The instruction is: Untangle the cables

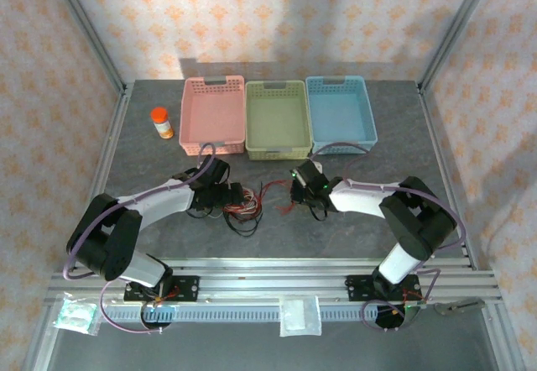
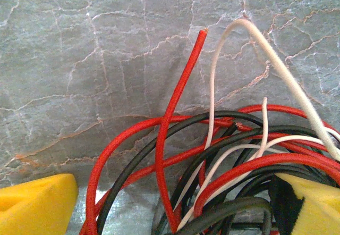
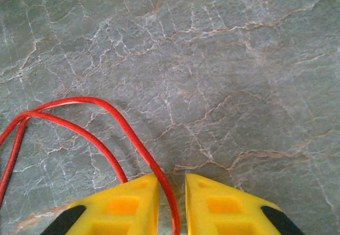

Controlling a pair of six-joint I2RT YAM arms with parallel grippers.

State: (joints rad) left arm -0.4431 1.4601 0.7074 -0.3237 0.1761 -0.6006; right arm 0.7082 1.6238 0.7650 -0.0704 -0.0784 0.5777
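On table (image 1: 336,245): left hand (image 2: 175,198) wide over cables (image 2: 164,134); right hand (image 3: 172,181) narrow round red cable (image 3: 79,99), grip unclear.

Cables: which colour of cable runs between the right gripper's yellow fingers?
The red cable, passing between the fingers of the right gripper; black cables and white cables lie tangled at the left gripper.

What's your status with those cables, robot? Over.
Left gripper open, straddling the cable tangle. Right gripper nearly shut around one red cable, grip unconfirmed. Three baskets behind, not in the way. Over.
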